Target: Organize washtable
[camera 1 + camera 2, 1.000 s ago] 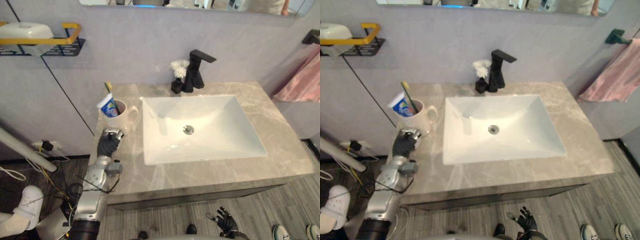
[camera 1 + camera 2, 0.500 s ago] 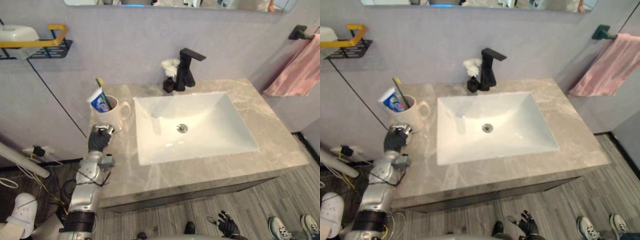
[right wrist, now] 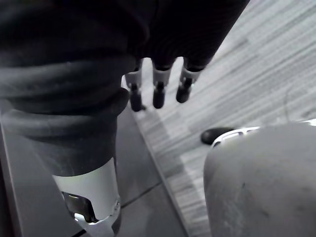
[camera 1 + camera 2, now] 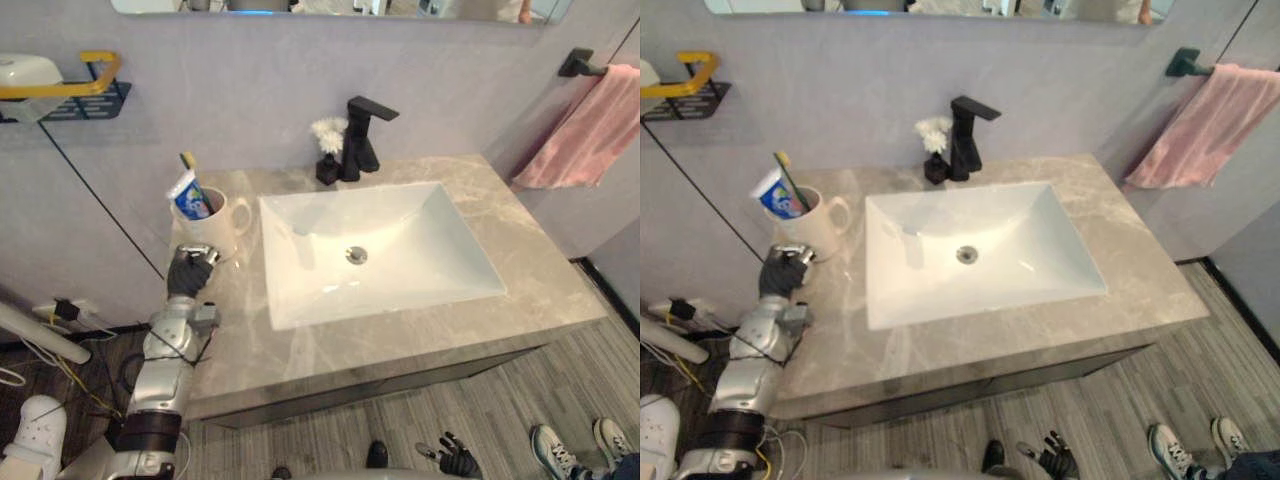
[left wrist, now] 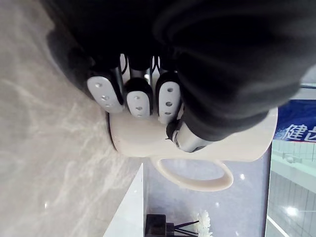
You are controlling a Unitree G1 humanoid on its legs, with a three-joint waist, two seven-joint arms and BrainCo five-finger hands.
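Left hand (image 4: 190, 272), fingers curled, has pushed back the glossy round white mug (image 4: 228, 232), frame left, on the veined stone table (image 4: 540, 275); right hand (image 3: 159, 91) hangs slack.

The left arm (image 4: 165, 365) is silver-grey segmented metal, with a dark band near its base. Dark ribbed covers wrap the left hand (image 4: 190, 272) and right hand (image 3: 159, 91); the fingers (image 5: 169, 98) are silver with dark tips and small dotted pads.
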